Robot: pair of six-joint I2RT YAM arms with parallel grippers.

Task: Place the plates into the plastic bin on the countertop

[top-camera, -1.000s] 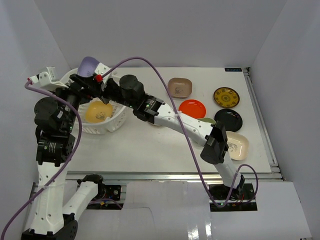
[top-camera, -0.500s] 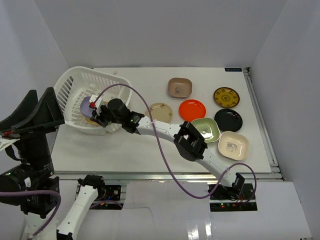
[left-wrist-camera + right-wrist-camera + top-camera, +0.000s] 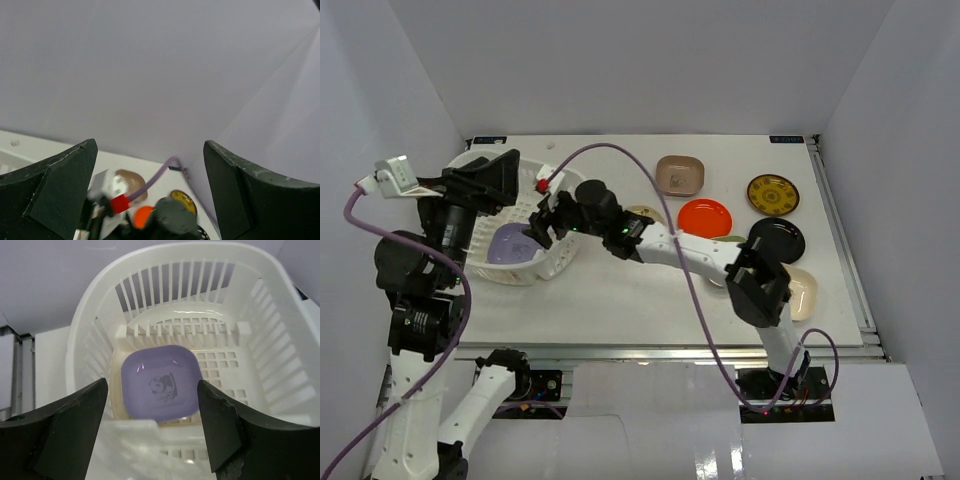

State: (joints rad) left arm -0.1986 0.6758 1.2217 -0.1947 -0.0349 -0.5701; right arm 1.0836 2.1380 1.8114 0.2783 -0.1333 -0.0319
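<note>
The white plastic bin [image 3: 552, 256] stands at the left of the countertop [image 3: 620, 290]. A lavender plate [image 3: 508, 246] lies flat in it, seen from the right wrist as a lavender plate [image 3: 161, 382] with a panda print and a pale yellowish rim under its left edge. My right gripper [image 3: 542, 226] hovers open just above the bin's near wall [image 3: 150, 450], holding nothing. My left gripper [image 3: 485, 180] is raised over the bin's far rim, open and empty, facing the back wall. Brown [image 3: 680, 175], red [image 3: 705, 217], mustard [image 3: 773, 194] and black [image 3: 777, 240] plates lie on the countertop at the right.
A tan plate [image 3: 644, 212] and a cream plate [image 3: 802, 293] are partly covered by the right arm, which stretches diagonally across the table. A purple cable [image 3: 620, 150] arcs over the bin. A metal rail [image 3: 840, 240] runs along the right edge.
My right gripper has opened and let go of the lavender plate, which now lies in the bin instead of hanging over its far rim. The left arm has shifted, still open.
</note>
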